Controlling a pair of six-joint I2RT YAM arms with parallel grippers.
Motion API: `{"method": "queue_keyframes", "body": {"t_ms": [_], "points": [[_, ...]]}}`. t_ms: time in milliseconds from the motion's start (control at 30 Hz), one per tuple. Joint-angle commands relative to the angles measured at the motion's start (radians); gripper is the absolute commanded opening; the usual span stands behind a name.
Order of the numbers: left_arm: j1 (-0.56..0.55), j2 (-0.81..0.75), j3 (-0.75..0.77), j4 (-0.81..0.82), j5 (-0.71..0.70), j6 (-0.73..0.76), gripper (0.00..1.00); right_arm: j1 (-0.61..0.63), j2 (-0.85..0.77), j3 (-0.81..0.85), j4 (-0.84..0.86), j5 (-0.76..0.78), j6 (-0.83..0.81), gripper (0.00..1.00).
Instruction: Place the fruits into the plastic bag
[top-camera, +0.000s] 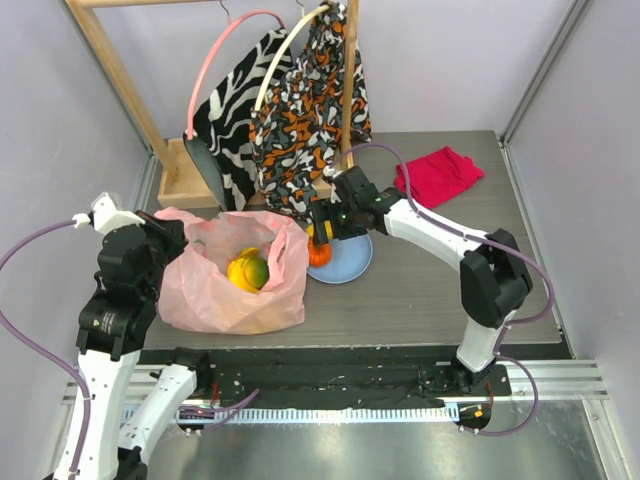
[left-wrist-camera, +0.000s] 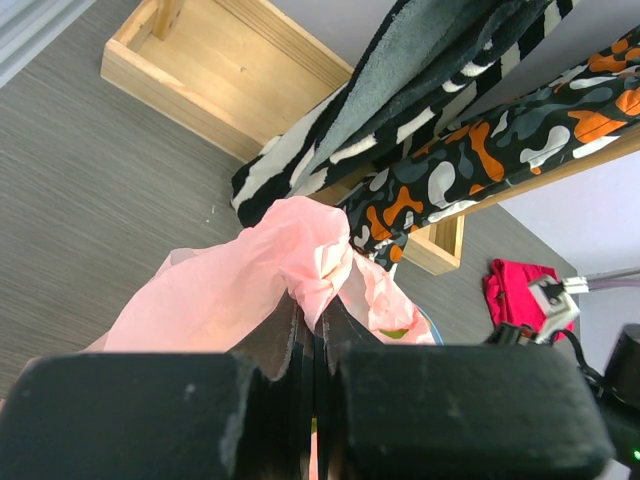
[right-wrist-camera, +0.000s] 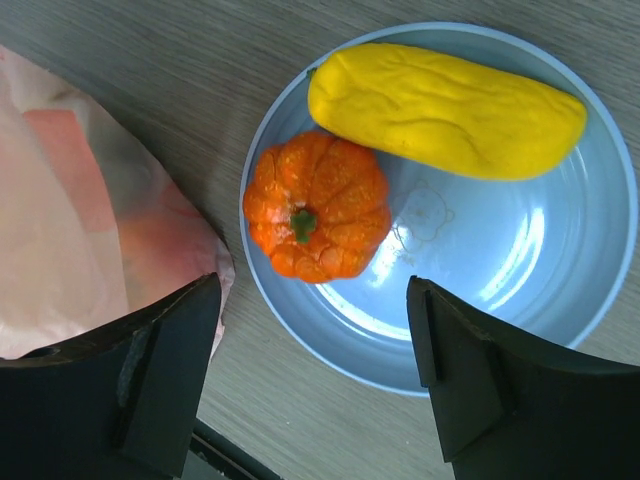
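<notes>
Left jaws clamp the bag (left-wrist-camera: 230, 290) rim; right jaws gape over the small pumpkin.

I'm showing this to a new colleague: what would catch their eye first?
The pale-pink plastic bag left of centre, its rim pinched in the shut left gripper, with a green-yellow fruit inside. Beside it, the open right gripper hovers over a blue plate holding a small pumpkin and a long yellow fruit.

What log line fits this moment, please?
left fingers: shut on crinkly pink plastic bag | right fingers: open over orange fruit on round blue plate
</notes>
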Motion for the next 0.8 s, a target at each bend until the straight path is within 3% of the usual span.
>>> {"method": "queue_keyframes", "body": {"t_ms": [0, 433, 767], "points": [[0.006, 0.001, 0.021, 0.024, -0.021, -0.001, 0.0, 0.008, 0.05, 0.089, -0.038, -0.042, -0.025, 0.84], [0.006, 0.015, 0.022, 0.021, -0.025, 0.008, 0.0, 0.027, 0.204, 0.174, -0.07, -0.076, -0.034, 0.91], [0.006, 0.013, 0.022, 0.016, -0.038, 0.01, 0.0, 0.028, 0.264, 0.198, -0.088, -0.083, -0.045, 0.86]]}}
